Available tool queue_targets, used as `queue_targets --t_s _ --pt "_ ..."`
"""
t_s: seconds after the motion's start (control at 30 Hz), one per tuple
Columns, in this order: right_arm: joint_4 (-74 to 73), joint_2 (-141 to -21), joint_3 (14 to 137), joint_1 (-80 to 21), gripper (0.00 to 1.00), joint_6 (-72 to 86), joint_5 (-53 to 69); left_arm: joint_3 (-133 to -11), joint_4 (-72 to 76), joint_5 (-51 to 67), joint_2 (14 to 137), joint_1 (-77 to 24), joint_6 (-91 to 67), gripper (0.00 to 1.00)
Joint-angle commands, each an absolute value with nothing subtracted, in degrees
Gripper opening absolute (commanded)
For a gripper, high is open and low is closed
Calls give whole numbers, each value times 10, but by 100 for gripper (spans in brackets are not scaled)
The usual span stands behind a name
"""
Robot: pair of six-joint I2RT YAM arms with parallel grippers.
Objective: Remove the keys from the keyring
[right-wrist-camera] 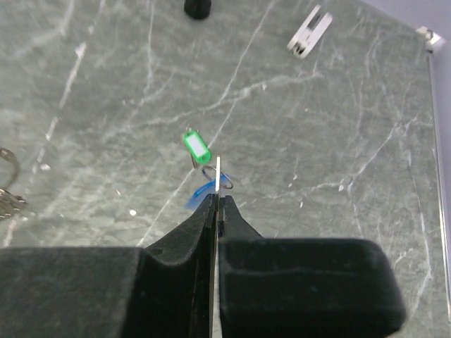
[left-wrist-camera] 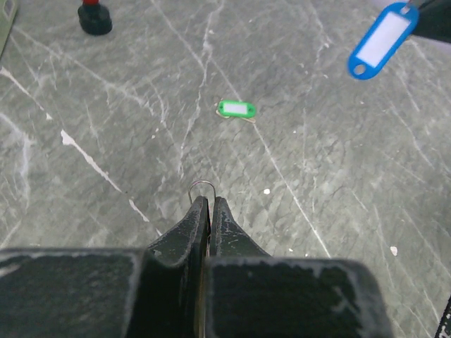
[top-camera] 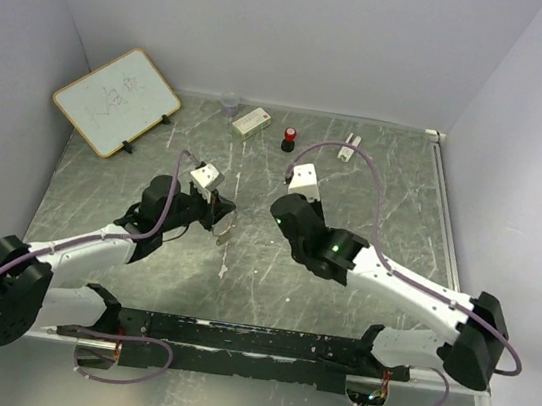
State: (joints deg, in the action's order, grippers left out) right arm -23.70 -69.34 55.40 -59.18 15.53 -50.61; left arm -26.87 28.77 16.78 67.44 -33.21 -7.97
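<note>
Keyring [left-wrist-camera: 202, 186] between left claw [left-wrist-camera: 209, 201] tips

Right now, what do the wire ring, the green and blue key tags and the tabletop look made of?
Keyring: thin bare metal wire with a silvery glint. Green-headed key and blue-headed key: probably moulded plastic heads, glossy, with white inserts. Table: grey, white-veined, matte; stone or printed sheet, cannot tell.

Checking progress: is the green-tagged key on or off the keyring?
Off: the green-tagged key lies flat on the table, apart from the keyring pinched in the shut left gripper.
</note>
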Motion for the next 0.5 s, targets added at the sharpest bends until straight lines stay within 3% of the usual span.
queue_targets --t_s 0.0,0.2,0.47 --pt "-168 -729 539 -509 0 129 -432 -274 307 134 694 -335 -95 7" --pt "-95 -765 514 -384 0 116 -325 -263 343 154 724 -334 -106 7" --pt "-38 -817 486 -291 0 122 -264 -301 365 147 803 -333 -85 7"
